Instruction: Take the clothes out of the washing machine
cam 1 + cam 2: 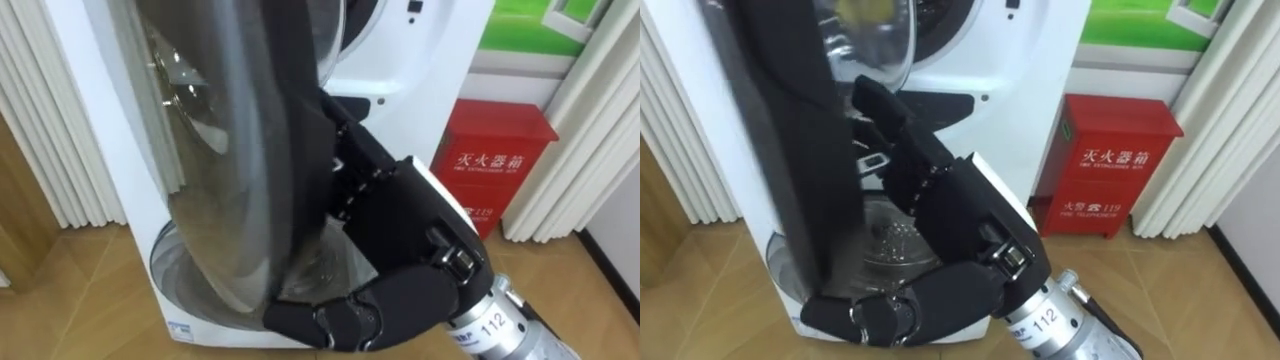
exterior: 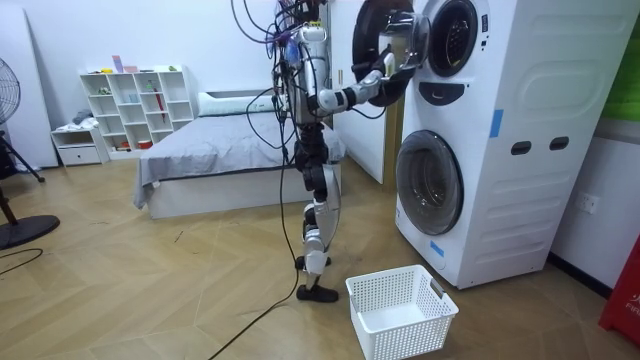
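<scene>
My right hand (image 1: 425,240), low in the frame, has its fingers (image 1: 330,322) outstretched at the rim of the machine's (image 2: 480,60) open door (image 1: 230,150). The clothes, I judge, are hidden inside. The basket (image 2: 400,312) is empty, so all the picking remains.

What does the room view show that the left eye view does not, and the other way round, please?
The room view takes in the white plastic laundry basket on the wooden floor, the grey bed and the white cube shelf behind the robot. The left eye view gives the red metal cabinet and white pleated curtains beside the stacked white washing machines, and the right hand's fingers outstretched at the edge of the round dark-rimmed glass door. Both share those machines, the upper one's door swung open, and the right hand at it.
</scene>
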Motion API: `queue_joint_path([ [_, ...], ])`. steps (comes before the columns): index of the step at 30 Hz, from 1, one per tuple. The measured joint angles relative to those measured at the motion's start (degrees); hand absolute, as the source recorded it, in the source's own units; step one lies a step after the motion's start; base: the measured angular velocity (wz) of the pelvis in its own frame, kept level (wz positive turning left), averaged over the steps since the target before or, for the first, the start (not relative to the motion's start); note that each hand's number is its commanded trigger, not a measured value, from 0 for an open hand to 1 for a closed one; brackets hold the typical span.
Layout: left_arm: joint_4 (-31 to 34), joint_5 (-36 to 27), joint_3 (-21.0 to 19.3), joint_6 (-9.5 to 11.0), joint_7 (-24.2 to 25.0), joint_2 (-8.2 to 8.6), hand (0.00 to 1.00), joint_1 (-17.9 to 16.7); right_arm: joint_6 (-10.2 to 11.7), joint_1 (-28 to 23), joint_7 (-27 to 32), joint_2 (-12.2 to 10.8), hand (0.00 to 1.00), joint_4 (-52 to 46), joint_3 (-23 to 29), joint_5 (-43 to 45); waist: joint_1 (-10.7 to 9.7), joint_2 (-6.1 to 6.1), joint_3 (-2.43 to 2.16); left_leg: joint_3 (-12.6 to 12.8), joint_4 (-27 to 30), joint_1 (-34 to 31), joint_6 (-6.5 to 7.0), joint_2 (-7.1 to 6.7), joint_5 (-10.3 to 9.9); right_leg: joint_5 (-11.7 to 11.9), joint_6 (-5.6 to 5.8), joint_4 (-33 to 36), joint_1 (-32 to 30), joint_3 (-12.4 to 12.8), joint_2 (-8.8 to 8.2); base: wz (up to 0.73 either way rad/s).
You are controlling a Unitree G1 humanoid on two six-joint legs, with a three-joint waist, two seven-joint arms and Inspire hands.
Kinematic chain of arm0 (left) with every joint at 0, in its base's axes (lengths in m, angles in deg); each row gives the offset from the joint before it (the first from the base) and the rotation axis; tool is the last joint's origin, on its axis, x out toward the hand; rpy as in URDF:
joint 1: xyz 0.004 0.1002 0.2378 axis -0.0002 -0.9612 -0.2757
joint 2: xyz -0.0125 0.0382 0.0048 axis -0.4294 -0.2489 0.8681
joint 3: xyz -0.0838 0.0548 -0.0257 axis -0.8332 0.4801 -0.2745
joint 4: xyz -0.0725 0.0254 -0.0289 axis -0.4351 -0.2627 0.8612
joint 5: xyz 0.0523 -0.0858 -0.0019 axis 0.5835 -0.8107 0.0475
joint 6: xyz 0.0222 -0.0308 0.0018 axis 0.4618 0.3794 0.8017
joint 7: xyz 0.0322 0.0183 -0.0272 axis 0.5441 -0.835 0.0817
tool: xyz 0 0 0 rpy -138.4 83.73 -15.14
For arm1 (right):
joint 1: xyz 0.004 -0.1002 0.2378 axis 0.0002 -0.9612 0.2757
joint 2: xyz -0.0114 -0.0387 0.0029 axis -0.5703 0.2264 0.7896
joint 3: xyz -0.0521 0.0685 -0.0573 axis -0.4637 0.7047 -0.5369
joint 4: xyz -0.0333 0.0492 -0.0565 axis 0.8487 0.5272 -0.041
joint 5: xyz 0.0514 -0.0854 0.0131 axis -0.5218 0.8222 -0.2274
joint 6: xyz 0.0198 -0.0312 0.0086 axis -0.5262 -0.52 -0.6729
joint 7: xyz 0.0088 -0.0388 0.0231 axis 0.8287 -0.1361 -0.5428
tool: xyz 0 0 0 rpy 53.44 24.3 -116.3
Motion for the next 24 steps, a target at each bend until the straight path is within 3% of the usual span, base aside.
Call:
queue_joint_path([
  [6,0.2,0.0,-0.1,0.0,0.1,0.0,0.0,0.0,-0.2,2.6,-2.5,0.4,0.0,0.0,-4.4,-0.4,2.0,-0.29,0.06,0.0,0.0,0.1,-0.13,0.08,0.1,-0.1,-0.15,0.0,0.2,-0.6,0.02,0.06],
  [11,0.1,-0.1,-0.4,0.1,0.1,-0.2,0.0,0.5,-5.5,7.2,-5.1,0.6,0.0,2.1,-10.1,1.4,4.7,-1.81,0.35,-0.2,0.2,-0.4,0.02,-0.4,0.0,-0.3,0.13,-0.2,1.0,-2.0,-0.49,0.19],
  [13,0.0,-0.2,-0.4,0.1,0.2,0.09,0.0,0.5,-6.4,7.6,-5.8,0.6,0.0,2.2,-10.3,2.1,5.0,-1.79,0.38,-0.2,0.5,-0.8,0.22,-0.88,-0.1,-0.6,0.65,-0.2,1.1,-2.7,-1.01,0.25],
  [24,-0.1,-1.3,-0.4,0.1,0.0,0.05,0.0,0.8,-6.8,7.7,-7.7,0.5,0.0,2.2,-10.3,3.2,5.0,-1.32,0.71,-0.3,0.3,-1.0,1.43,-2.33,-0.7,-1.4,2.1,-0.2,1.9,-3.5,-2.42,0.06],
])
